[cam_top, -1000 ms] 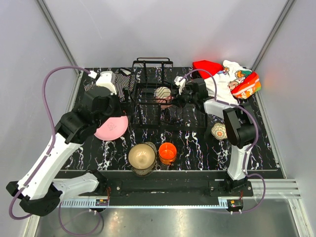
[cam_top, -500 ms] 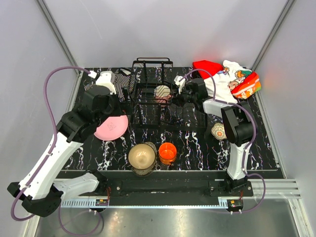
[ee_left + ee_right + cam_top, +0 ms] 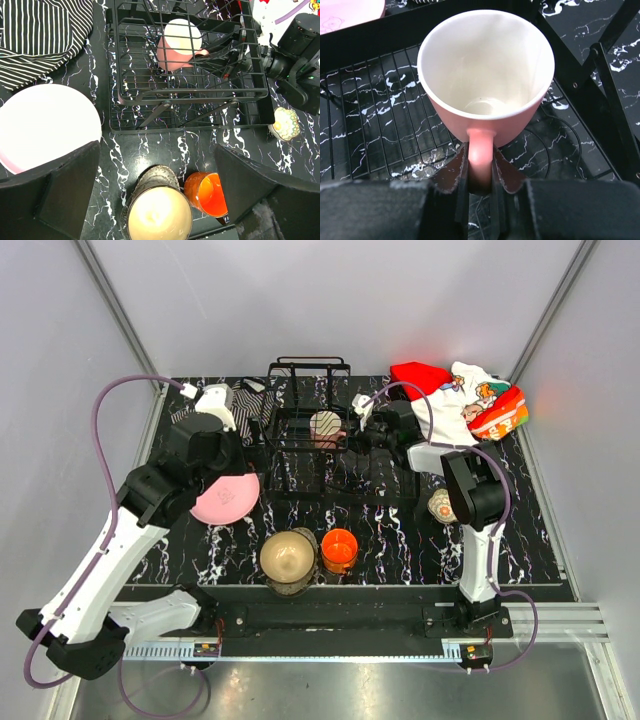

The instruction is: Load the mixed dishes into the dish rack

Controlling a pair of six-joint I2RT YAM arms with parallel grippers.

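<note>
1. Your right gripper [image 3: 480, 175] is closed tight on the handle of the cream-pink mug [image 3: 485, 75]. A finger presses each side of the handle and nothing else is in the grip.
2. The mug's open mouth faces the right wrist camera, with its handle pointing back at the gripper. It sits inside the black thin-wire dish rack [image 3: 300, 455], in the half toward 12 o'clock. You cannot tell whether it touches the wire floor below it.
3. Rack bars close in on the mug. A thick black rail runs just beside it at 3 o'clock in the wrist view, and another crosses behind it at 12 o'clock. The right arm enters the rack from 3 o'clock, over its side rim.
4. Your left gripper [image 3: 156, 150] is spread wide and holds nothing. It hangs above the table near the rack's 9 o'clock side.
5. The pink round plate [image 3: 45, 125] lies just beside the rack at 9 o'clock, and the left arm partly covers it in the top view.
6. The brownish bowl [image 3: 157, 215], pale inside, stands at 6 o'clock of the rack. The small orange cup [image 3: 207, 192] is just beside it at its 3 o'clock.
7. The small floral patterned cup [image 3: 443, 505] sits at 4 o'clock of the rack, close under the right arm.
8. The striped black-white cloth [image 3: 40, 35] lies at 10 o'clock of the rack. The red-white printed cloth [image 3: 470, 400] lies at 2 o'clock, behind the right arm.
</note>
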